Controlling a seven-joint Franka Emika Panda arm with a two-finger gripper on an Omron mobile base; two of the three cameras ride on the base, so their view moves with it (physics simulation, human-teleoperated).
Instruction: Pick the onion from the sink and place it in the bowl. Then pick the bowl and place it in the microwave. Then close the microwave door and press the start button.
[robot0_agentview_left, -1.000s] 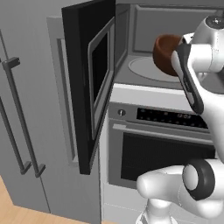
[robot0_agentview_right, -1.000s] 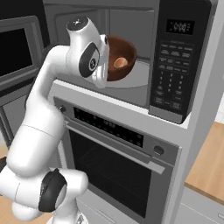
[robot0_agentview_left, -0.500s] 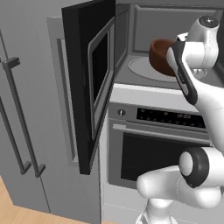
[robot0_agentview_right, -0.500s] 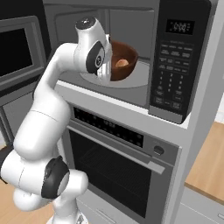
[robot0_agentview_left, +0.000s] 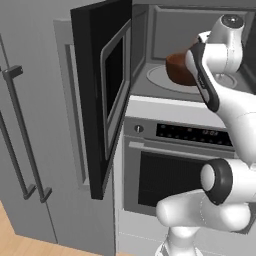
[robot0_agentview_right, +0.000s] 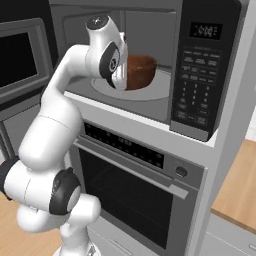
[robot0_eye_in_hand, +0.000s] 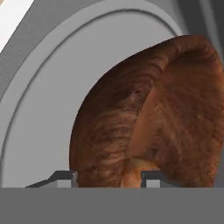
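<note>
The tool (robot0_eye_in_hand: 106, 177) is open around the near rim of the bowl (robot0_eye_in_hand: 148, 118), one fingertip (robot0_eye_in_hand: 61, 177) outside the wall and the other inside, with a pale patch of the onion (robot0_eye_in_hand: 133, 168) peeking between them. Over the last second the arm has been carrying the bowl deeper, so it is now sitting over the turntable plate (robot0_agentview_right: 162, 85) inside the microwave (robot0_agentview_right: 200, 75); backing the tool away looks like the next step. The right base view is showing the bowl resting on the plate. The left base view is showing the microwave door (robot0_agentview_left: 102, 95) standing wide open.
</note>
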